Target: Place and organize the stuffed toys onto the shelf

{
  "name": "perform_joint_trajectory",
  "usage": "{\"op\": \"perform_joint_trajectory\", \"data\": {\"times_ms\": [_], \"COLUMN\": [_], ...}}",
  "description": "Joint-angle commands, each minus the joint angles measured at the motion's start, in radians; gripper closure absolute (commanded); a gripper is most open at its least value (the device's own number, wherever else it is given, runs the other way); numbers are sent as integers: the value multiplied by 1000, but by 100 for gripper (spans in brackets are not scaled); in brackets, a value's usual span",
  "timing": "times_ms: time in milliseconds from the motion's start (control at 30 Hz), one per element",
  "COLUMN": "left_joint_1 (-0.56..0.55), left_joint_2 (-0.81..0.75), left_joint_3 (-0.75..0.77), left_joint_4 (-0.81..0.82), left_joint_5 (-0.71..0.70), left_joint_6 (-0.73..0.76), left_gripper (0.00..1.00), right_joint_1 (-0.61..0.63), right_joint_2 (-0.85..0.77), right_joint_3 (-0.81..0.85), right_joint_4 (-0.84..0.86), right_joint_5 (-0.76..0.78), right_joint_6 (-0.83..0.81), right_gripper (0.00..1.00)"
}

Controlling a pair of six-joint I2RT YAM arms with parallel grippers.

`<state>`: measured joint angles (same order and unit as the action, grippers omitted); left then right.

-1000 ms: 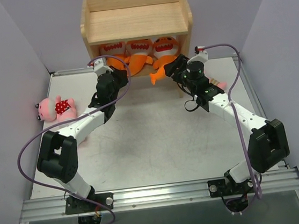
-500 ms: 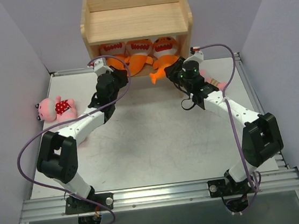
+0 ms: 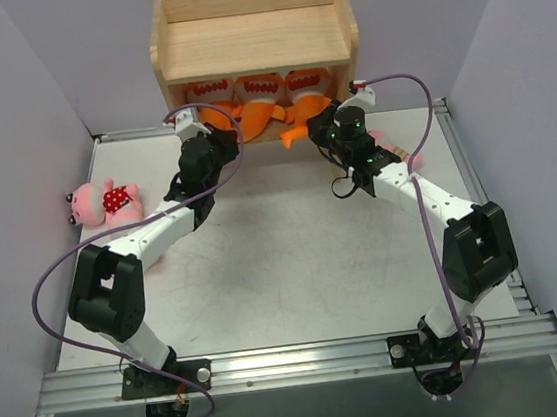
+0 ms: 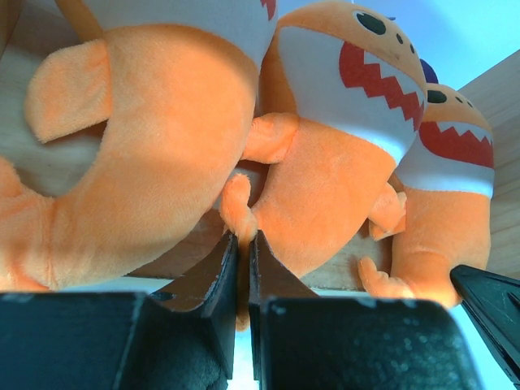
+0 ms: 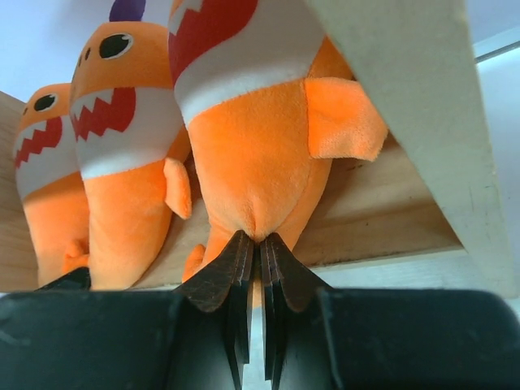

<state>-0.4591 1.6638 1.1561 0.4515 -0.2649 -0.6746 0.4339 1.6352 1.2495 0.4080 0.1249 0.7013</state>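
Observation:
The wooden shelf [image 3: 254, 40] stands at the back. Three orange fish toys sit side by side on its lower tier: left [image 3: 210, 91], middle [image 3: 260, 90] and right [image 3: 307, 84]. My left gripper [image 3: 222, 134] is shut on a small orange fin [image 4: 236, 203] low between the left fish [image 4: 146, 162] and the middle fish [image 4: 341, 171]. My right gripper [image 3: 318, 129] is shut on the tail end of the right fish [image 5: 260, 154] at the shelf's front edge. A pink doll in red polka dots [image 3: 105, 201] lies at the table's left edge.
Another pink toy [image 3: 409, 158] lies at the right, mostly hidden by the right arm. The shelf's right side panel [image 5: 406, 97] is close beside my right gripper [image 5: 260, 244]. Purple cables loop from both arms. Grey walls stand on both sides.
My right gripper has moved slightly toward the shelf and shut on the right fish's tail end. The left arm has not moved.

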Motion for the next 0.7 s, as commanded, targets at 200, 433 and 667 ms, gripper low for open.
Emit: {"op": "perform_joint_trajectory", "data": {"times_ms": [200,433,667], "left_joint_1": [-1,-1,-1], "left_joint_2": [-41,-42,-58], "left_joint_3": [13,14,13], "left_joint_4": [19,24,24], "left_joint_5": [18,23,41], "left_joint_6": [-16,-17,-16], "left_gripper": [86,80,73], "right_joint_1": [-6,-7,-7], "right_joint_2": [23,22,-24], "right_joint_3": [67,64,45], "right_joint_4": [63,52,41], "right_joint_5": [56,58,41], "right_joint_6": [-69,-69,-74], "right_gripper": [100,93,68]}}
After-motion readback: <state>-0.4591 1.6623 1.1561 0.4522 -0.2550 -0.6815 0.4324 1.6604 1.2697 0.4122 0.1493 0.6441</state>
